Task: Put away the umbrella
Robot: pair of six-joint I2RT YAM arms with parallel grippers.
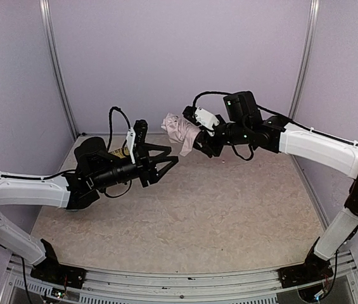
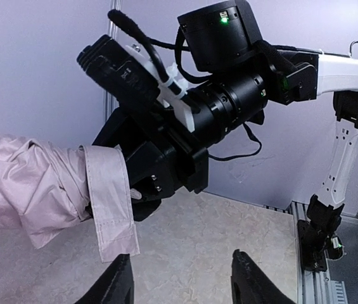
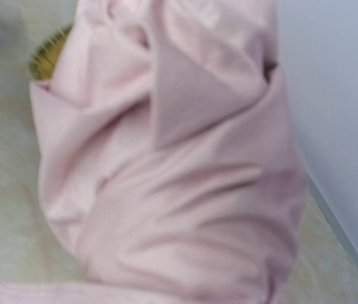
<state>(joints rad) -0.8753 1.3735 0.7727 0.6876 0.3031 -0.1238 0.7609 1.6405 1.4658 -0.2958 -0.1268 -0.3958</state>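
Three pale lilac walls (image 1: 179,50) enclose a speckled beige table (image 1: 198,221). The right gripper (image 1: 199,140) pinches the bunched pink umbrella (image 1: 179,130), holding it clear of the surface. Just ahead of the fabric, the left gripper (image 1: 172,154) faces it with jaws spread and empty. The right wrist view shows a woven tray (image 3: 47,56) edge beyond the cloth.

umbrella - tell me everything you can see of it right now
The umbrella is a collapsed bundle of pale pink fabric, soft and crumpled into loose folds, with a flat hemmed flap hanging down from it. No shaft or handle shows. It lies roughly level in the air over the far part of the table, one end clamped in the right pincer; nothing else touches it. The left pincer stands open, short of it.
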